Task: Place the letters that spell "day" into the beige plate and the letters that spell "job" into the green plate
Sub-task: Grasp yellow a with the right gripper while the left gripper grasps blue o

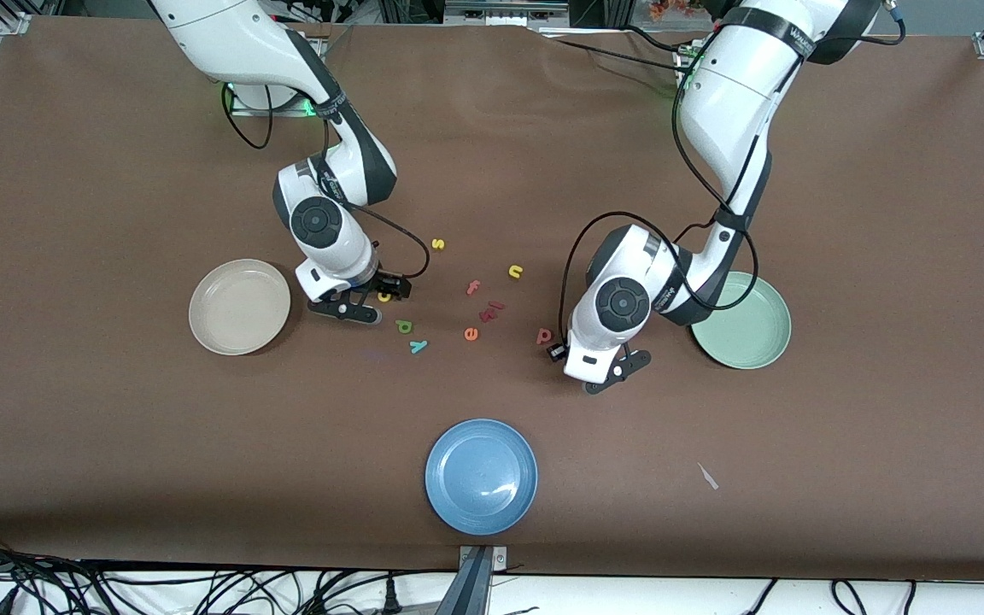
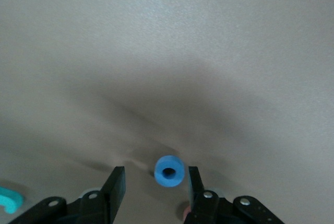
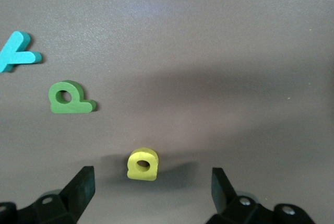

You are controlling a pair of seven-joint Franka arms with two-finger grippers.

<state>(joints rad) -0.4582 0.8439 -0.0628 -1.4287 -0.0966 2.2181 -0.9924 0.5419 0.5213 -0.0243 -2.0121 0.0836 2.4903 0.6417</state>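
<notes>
— Where are the plates?
— Beige plate at the right arm's end, green plate at the left arm's.
— The grippers?
— Right gripper spread wide around the yellow a; d and y lie nearby. Left gripper straddles the o, fingers not touching it.

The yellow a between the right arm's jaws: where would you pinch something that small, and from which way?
Likely straight down from above, pinching its two outer flat edges. The yellow a lies flat on the table, so only its thin sides offer purchase. The right gripper already sits over it with jaws open wide on either side, and the green d lies well apart.
</notes>
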